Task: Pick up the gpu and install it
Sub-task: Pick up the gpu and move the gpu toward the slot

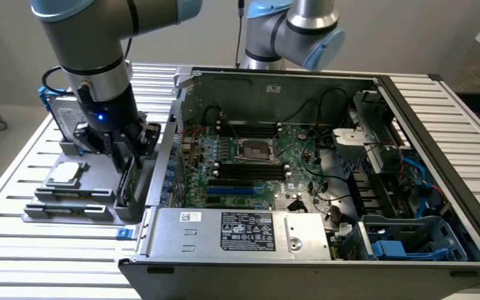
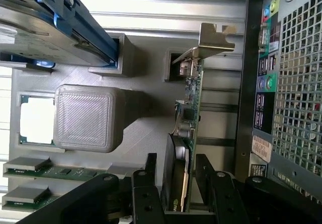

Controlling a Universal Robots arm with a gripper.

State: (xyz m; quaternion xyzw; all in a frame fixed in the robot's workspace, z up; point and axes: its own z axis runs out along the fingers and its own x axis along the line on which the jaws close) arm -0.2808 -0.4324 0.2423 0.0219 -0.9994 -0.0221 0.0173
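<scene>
One gpu (image 2: 190, 103) on edge, long axis level, bracket (image 2: 214, 40) away from released pincer (image 2: 176, 159) straddling it

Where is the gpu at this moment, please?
The gpu stands on edge in the grey parts holder on the exterior view's left, beside the open computer case, with the open gripper straddling it.

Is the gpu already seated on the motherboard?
No, the gpu stands on edge in the gray parts tray, with the open claw straddling it.
</scene>
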